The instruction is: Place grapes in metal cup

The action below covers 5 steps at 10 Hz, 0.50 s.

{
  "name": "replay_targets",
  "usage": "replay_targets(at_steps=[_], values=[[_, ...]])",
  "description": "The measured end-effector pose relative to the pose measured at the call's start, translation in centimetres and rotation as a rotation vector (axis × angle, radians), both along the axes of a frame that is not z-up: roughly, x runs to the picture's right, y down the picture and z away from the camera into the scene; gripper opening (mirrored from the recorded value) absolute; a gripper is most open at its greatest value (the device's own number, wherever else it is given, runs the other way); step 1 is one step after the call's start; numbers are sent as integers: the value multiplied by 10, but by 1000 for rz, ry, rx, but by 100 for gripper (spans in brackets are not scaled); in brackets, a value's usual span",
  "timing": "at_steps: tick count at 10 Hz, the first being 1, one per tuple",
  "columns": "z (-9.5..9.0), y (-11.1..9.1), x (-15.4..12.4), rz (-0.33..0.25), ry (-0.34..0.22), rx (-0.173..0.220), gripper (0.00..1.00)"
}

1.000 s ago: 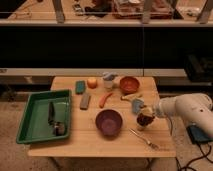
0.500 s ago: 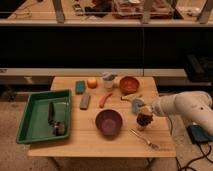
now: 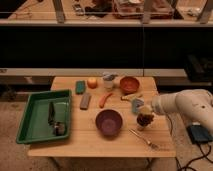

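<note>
The gripper hangs right of the purple bowl — jaws clamped on the grapes.

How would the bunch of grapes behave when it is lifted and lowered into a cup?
The grapes look like a loose cluster of small round berries, so the bunch probably sags rather than staying stiff. Single berries might detach and roll on the flat table. The end effector sits right at the bunch, by the table's right edge; a hard squeeze could likely bruise them.
</note>
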<state>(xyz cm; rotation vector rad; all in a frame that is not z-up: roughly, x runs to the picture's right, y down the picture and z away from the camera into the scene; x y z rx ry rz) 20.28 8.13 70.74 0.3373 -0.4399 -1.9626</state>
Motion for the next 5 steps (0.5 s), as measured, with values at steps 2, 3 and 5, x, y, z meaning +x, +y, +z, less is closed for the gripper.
replay_targets(at_steps=[2,3,5], values=[[-12,-10,-4,-2,-10,28,80],[-15,-12,-3,2,-11,36,80],[-14,-12,-3,2,-12,36,80]])
